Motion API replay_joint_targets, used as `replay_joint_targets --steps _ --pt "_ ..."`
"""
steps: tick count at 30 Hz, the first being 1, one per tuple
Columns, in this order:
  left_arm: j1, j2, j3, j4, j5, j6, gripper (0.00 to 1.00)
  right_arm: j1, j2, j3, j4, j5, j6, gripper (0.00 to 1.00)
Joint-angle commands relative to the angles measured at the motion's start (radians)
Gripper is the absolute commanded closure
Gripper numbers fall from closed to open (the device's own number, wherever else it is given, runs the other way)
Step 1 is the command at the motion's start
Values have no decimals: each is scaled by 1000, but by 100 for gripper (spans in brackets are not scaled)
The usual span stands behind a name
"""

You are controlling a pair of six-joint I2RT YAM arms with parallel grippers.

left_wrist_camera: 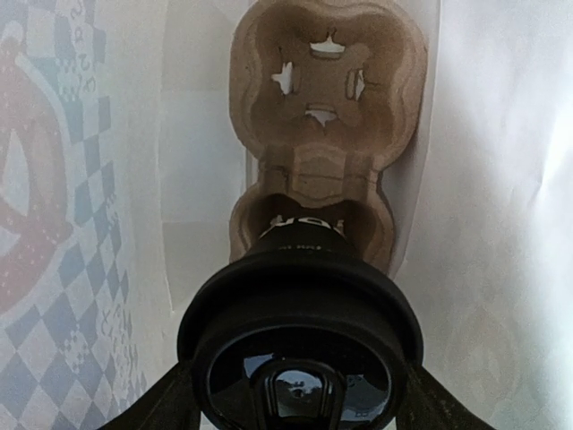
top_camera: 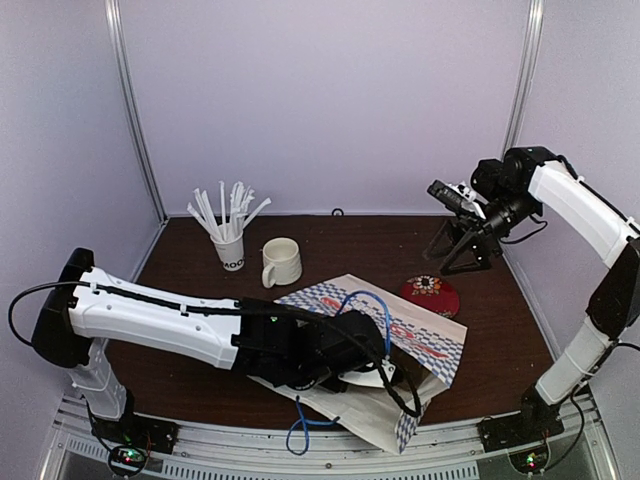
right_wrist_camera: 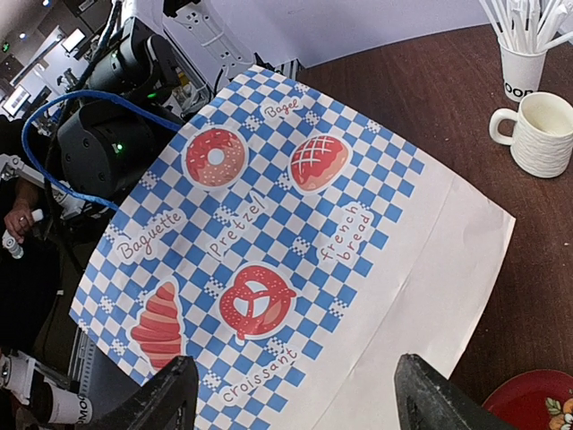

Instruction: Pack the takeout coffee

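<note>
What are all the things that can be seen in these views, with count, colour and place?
coffee: 1, black, in one carrier slot
carrier: 1, brown, inside the bag, other slot empty
bag: 1, white with blue checks, lying mid-table
straw cup: 1, white, back left, white straws in it
mug: 1, cream, right of straw cup
plate: 1, red, right of bag
table: 1, dark brown
left gripper: 1, black, inside bag, shut on coffee
right gripper: 1, black, open, raised back right

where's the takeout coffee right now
In the left wrist view, the takeout coffee sits in the near pocket of the cardboard cup carrier, inside the paper bag lying at the table's front centre; the carrier's far pocket is empty.
</note>
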Motion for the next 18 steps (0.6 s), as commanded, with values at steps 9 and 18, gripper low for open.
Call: replay_joint_targets --steps 9,18 --pt "22 -21 21 43 49 34 39 -43 113 66 -165 -74 -110 22" --pt "68 -8 9 74 85 36 39 -66 163 85 -165 -76 -121 23"
